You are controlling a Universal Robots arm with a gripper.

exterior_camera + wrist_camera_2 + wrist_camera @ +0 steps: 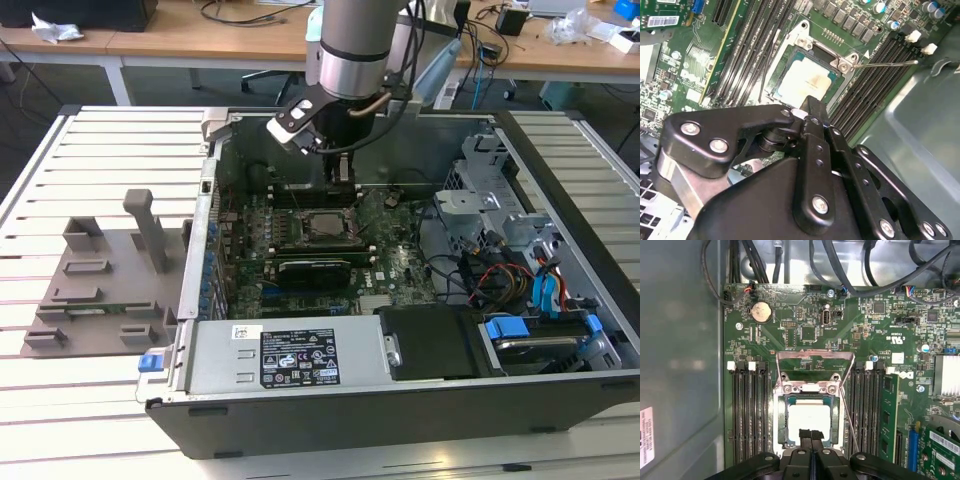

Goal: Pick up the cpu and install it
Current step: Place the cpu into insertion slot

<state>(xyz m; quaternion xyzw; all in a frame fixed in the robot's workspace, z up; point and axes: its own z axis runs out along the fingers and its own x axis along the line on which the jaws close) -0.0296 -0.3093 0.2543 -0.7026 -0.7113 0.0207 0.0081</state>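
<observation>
Gripper (811,434) pinched together, holding nothing, over cpu (809,418) seated in socket frame (808,388). I'd check it's flat & corners aligned w/ frame before pressing.

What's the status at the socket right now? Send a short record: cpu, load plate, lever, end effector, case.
cpu: lying flat in the socket, pale top showing
load plate: swung open, off the cpu
lever: released, thin rod beside the socket
end effector: fingers together with nothing between them, over the cpu's near edge; contact cannot be told
computer case: on its side, open, on the slatted table
</observation>
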